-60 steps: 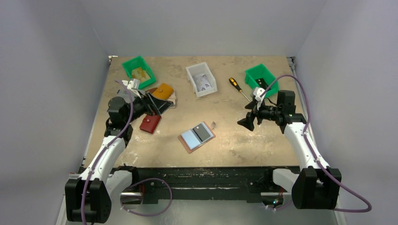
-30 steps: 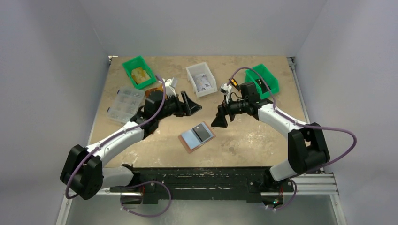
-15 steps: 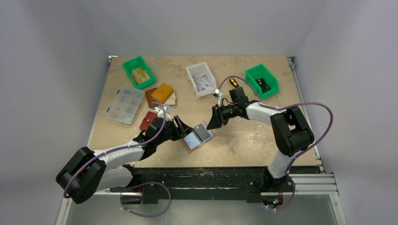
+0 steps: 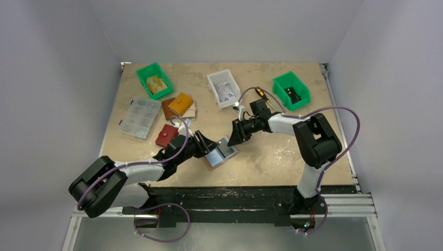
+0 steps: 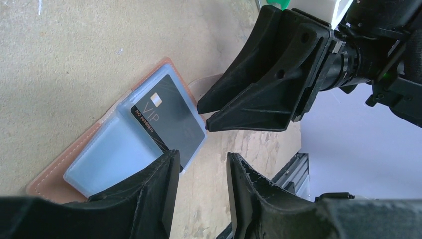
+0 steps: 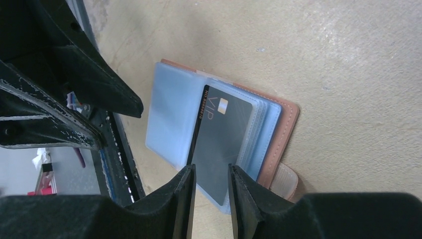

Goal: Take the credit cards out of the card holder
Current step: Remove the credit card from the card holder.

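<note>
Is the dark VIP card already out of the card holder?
No, the card lies tucked inside the open holder.

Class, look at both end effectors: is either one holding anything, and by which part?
Nothing is held: the left end effector and right end effector hover open at the card holder.

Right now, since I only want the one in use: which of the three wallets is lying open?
The pink-brown card holder, spread flat with clear sleeves and a dark card showing. The red pouch and the yellow wallet are both folded shut.
</note>
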